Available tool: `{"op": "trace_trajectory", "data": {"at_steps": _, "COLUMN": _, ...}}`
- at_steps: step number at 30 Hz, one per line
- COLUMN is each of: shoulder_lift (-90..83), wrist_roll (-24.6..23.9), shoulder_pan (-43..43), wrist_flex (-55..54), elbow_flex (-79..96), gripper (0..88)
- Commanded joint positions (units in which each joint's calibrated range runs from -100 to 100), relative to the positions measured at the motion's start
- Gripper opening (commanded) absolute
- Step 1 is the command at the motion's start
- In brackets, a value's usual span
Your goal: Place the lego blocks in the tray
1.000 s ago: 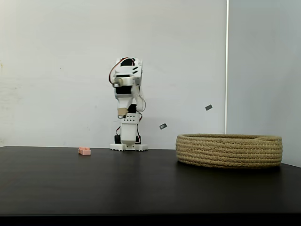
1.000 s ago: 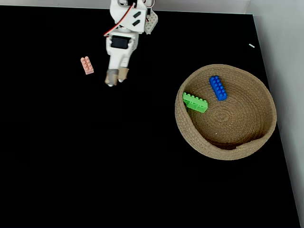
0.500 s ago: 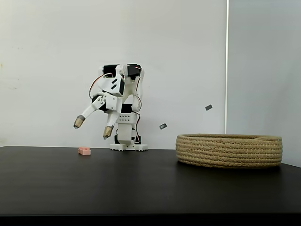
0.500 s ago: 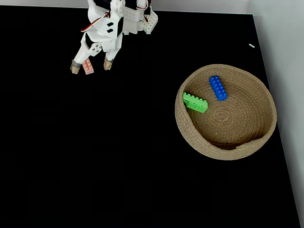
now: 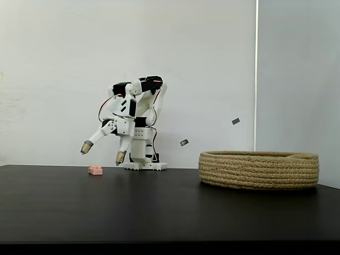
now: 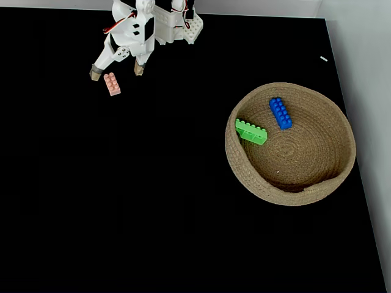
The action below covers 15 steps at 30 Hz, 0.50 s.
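Gripper spread wide and empty, tips pointed down, hung above the pink brick without touching it. Pink brick lay on the black table at far left, just left of the arm's base. Nothing stood between them. Well to the right, woven basket held blue brick and green brick. Two small dark marks on the white wall behind.

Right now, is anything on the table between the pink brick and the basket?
No. In a fixed view from above, only bare black table lies between the pink brick and the woven basket.
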Motion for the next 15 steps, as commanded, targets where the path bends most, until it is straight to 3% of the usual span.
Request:
{"op": "trace_trajectory", "data": {"at_steps": 1, "shoulder_lift": -4.34, "wrist_roll": 0.54, "shoulder_pan": 0.44, "wrist_flex": -1.41, "elbow_flex": 2.31, "gripper": 41.0}}
{"op": "trace_trajectory", "data": {"at_steps": 15, "shoulder_lift": -8.21, "wrist_roll": 2.2, "shoulder_pan": 0.03, "wrist_flex": -5.58, "elbow_flex": 10.52, "gripper": 38.9}}
